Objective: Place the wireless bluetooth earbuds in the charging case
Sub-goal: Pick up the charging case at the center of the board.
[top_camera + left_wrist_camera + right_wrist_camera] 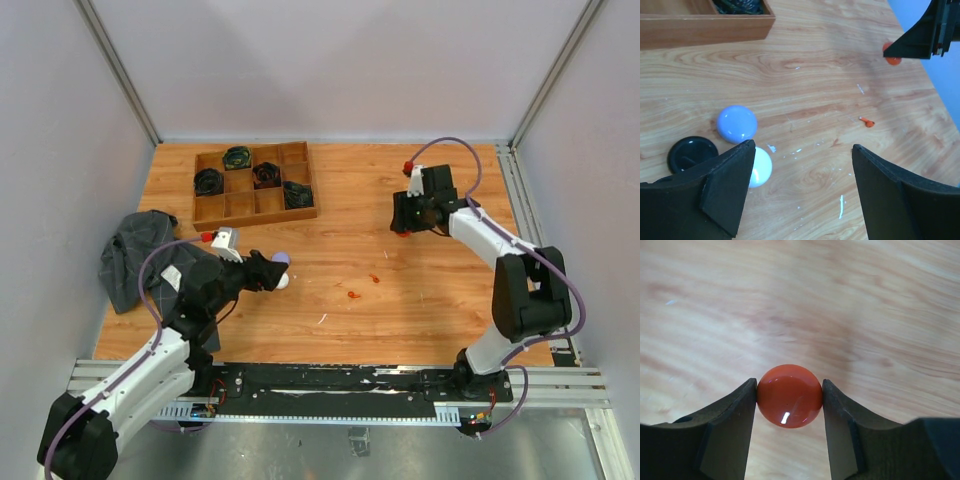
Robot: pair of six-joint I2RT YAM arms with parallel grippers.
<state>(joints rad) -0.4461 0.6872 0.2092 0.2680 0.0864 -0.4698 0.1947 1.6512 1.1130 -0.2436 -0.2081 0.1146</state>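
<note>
Top external | wood tbl [420, 320] | grey walls [330, 60] | L end effector [802, 150] open | R end effector [789, 387] gripping puck [789, 397]

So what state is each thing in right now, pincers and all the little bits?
left pincer: open, empty.
right pincer: shut on the orange-red puck.
orange-red puck: clamped between both fingers.
lavender puck: lying loose.
white puck: loose, partly hidden by the left pincer.
black puck: lying loose.
orange earbud: lying loose, not in any case.
wooden tray: some compartments filled, some empty.
</note>
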